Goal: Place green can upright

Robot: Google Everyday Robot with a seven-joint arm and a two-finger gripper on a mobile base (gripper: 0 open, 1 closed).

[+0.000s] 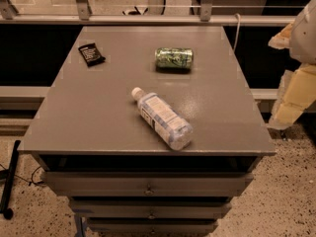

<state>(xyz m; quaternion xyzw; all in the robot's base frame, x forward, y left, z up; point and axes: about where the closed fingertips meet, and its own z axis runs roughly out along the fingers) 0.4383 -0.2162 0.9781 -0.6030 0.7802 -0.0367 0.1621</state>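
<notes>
The green can (174, 58) lies on its side on the grey cabinet top (98, 107), toward the back and right of centre, with its silver top facing left. My gripper (292, 100) hangs at the right edge of the view, beyond the cabinet's right side and well apart from the can. It holds nothing that I can see.
A clear plastic water bottle (162, 117) with a white cap lies on its side near the front centre. A small black packet (91, 54) lies at the back left. Drawers (148, 184) are below the top, and a railing (148, 19) runs behind it.
</notes>
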